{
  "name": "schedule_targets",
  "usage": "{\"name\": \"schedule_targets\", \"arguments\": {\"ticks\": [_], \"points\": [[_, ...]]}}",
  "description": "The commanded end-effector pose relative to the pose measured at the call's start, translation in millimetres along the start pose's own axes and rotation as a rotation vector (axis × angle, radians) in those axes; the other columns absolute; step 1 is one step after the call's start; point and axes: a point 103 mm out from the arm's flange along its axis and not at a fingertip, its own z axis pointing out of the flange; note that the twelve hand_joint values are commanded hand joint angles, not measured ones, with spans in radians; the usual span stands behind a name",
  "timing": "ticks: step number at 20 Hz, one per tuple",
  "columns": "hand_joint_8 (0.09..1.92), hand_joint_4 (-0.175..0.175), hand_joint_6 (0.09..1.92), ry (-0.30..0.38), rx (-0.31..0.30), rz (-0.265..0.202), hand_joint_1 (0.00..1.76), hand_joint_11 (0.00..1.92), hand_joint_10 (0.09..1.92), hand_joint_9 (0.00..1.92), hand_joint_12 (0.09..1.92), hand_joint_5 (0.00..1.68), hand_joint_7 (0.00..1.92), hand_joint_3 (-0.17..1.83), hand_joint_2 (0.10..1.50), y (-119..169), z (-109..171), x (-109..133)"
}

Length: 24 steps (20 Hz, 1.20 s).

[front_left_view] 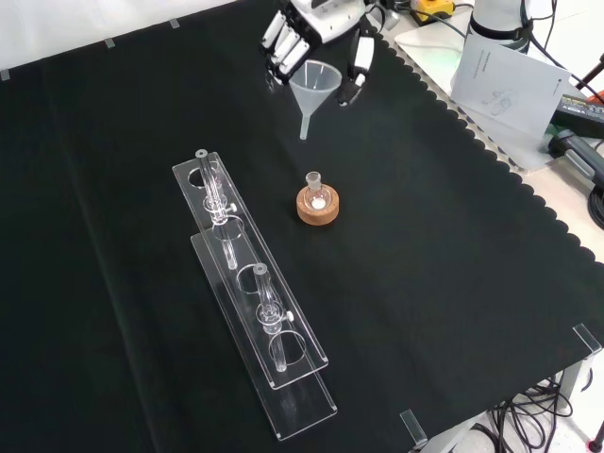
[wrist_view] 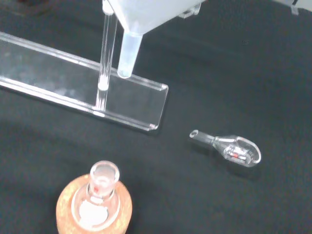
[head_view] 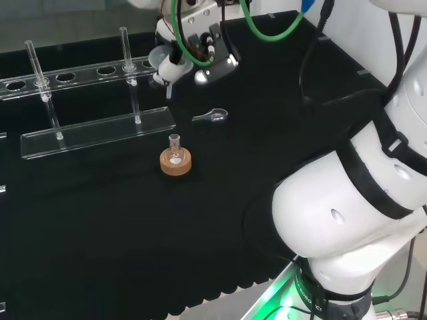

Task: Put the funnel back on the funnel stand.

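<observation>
Nearest the wrist camera sat the small flask on its cork ring, while the hand, fingers curled round the funnel, held it stem-down just beside the funnel stand, presumably lining up with a hole.

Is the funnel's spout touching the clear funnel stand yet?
Apart. In the front view the funnel, held by the hand, hangs over bare cloth, its spout tip well clear of the funnel stand.

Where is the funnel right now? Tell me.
In the front view the funnel hangs near the top, held in the hand, above the cork-ringed flask.
</observation>
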Motion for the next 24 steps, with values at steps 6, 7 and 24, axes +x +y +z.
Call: {"name": "schedule_targets", "arguments": {"ticks": [6, 7, 24], "points": [[0.71, -0.025, 0.67, 0.019, -0.024, 0.033, 0.73, 0.69, 0.46, 1.16, 1.22, 0.79, 0.81, 0.5, 0.84, 28, -46, -31], [0.71, -0.025, 0.67, 0.027, -0.027, 0.033, 0.73, 0.69, 0.46, 1.16, 1.22, 0.79, 0.81, 0.5, 0.84, 33, -49, -34], [0.71, -0.025, 0.68, 0.064, -0.016, -0.028, 0.73, 0.69, 0.46, 1.15, 1.22, 0.79, 0.8, 0.5, 0.84, 122, -39, -46]]}}
